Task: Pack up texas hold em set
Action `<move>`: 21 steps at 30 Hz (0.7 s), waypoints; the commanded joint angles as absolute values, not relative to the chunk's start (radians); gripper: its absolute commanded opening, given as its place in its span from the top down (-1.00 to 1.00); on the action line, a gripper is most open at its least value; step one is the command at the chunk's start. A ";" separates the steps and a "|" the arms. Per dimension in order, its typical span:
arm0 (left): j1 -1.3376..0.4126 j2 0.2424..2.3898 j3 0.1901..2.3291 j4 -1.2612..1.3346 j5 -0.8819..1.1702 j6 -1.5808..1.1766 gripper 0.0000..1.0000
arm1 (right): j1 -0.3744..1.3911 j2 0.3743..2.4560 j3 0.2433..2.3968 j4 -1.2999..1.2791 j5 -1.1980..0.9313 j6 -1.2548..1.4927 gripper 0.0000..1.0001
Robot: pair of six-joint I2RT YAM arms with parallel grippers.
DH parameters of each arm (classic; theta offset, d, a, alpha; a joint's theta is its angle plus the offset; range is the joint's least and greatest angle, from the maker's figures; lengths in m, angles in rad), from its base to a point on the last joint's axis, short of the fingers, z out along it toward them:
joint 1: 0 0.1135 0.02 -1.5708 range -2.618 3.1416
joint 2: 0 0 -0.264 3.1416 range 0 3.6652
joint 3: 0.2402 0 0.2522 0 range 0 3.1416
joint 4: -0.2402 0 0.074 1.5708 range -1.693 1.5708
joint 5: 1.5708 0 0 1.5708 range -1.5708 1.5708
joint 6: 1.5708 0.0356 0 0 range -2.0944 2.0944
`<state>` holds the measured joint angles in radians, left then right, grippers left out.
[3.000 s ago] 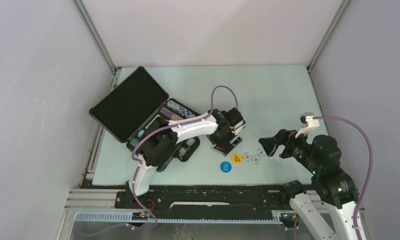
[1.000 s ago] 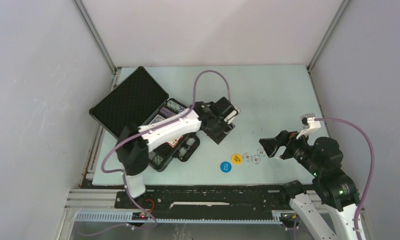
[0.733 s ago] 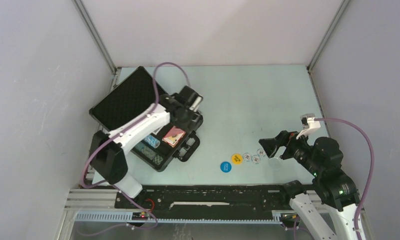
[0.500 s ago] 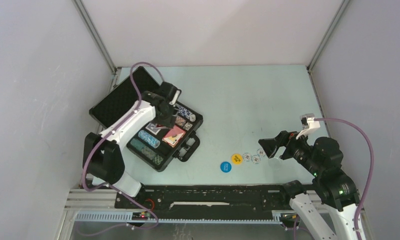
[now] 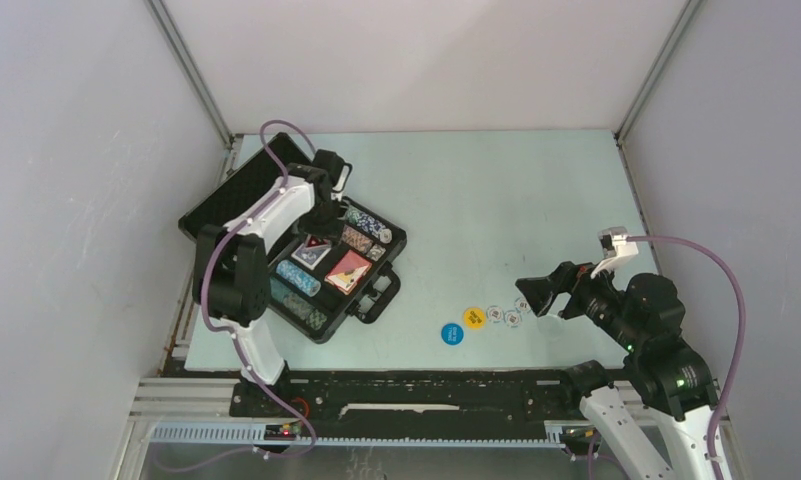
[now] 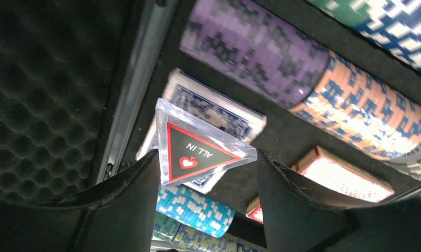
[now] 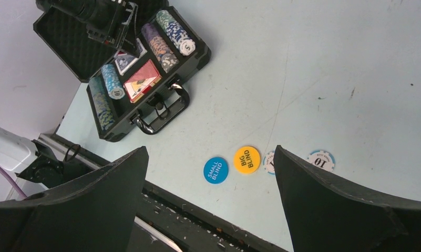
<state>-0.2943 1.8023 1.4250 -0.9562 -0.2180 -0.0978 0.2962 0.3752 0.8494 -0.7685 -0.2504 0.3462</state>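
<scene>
Left gripper [image 6: 208, 164] has swung over the briefcase [image 6: 40, 94], holding the triangular marker [image 6: 196, 151].

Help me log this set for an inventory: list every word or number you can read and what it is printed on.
"ALL IN": marker, upside down in the left wrist view, with a small heart-like sign below it.
"SMALL BLIND": blue disc.
"BIG BLIND": yellow disc.
"10": loose chip on the table.
Lettering on the chip stacks in the case: too small to read.
</scene>
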 commanded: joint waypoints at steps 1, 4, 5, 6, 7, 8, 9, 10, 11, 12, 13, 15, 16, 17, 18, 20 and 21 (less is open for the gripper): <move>-0.245 1.809 1.505 -0.940 -0.144 -0.114 0.04 | 0.301 0.386 0.844 -0.730 -0.277 0.336 -0.99; -0.239 1.827 1.510 -0.939 -0.136 -0.097 0.01 | 0.303 0.381 0.844 -0.732 -0.274 0.336 -0.99; -0.236 1.832 1.513 -0.939 -0.125 -0.099 0.00 | 0.303 0.379 0.844 -0.732 -0.271 0.336 -0.99; -0.231 1.836 1.516 -0.937 -0.102 -0.106 0.00 | 0.302 0.379 0.844 -0.732 -0.268 0.337 -0.99; -0.227 1.841 1.523 -0.934 -0.081 -0.115 0.00 | 0.302 0.379 0.844 -0.732 -0.266 0.337 -0.99; -0.223 1.849 1.531 -0.934 -0.063 -0.125 -0.01 | 0.302 0.381 0.843 -0.732 -0.265 0.337 -0.99; -0.222 1.854 1.538 -0.934 -0.055 -0.131 -0.03 | 0.302 0.382 0.844 -0.734 -0.265 0.338 -0.99; -0.222 1.860 1.539 -0.932 -0.051 -0.135 -0.06 | 0.301 0.383 0.844 -0.732 -0.264 0.338 -0.99; -0.222 1.859 1.537 -0.928 -0.048 -0.137 -0.07 | 0.302 0.384 0.843 -0.733 -0.263 0.337 -0.99; -0.221 1.858 1.532 -0.922 -0.050 -0.139 -0.08 | 0.302 0.384 0.844 -0.733 -0.265 0.336 -0.99; -0.221 1.858 1.529 -0.922 -0.055 -0.138 -0.08 | 0.302 0.384 0.844 -0.734 -0.264 0.336 -0.99; -0.221 1.859 1.520 -0.920 -0.073 -0.134 -0.09 | 0.302 0.384 0.844 -0.734 -0.264 0.336 -0.99; -0.221 1.860 1.518 -0.921 -0.077 -0.130 -0.10 | 0.303 0.385 0.844 -0.734 -0.264 0.336 -0.99; -0.222 1.862 1.516 -0.924 -0.083 -0.127 -0.10 | 0.302 0.386 0.844 -0.733 -0.264 0.336 -0.99; -0.220 1.862 1.516 -0.925 -0.091 -0.124 -0.11 | 0.302 0.389 0.844 -0.734 -0.264 0.336 -0.99; -0.216 1.864 1.518 -0.929 -0.109 -0.114 -0.15 | 0.303 0.393 0.844 -0.734 -0.266 0.336 -0.99; -0.214 1.867 1.521 -0.932 -0.112 -0.108 -0.16 | 0.303 0.394 0.844 -0.736 -0.267 0.336 -0.99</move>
<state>-0.2302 1.8648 1.4849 -0.9379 -0.0856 -0.1226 0.2966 0.3779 0.8440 -0.7654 -0.2615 0.3462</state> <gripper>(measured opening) 0.668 0.994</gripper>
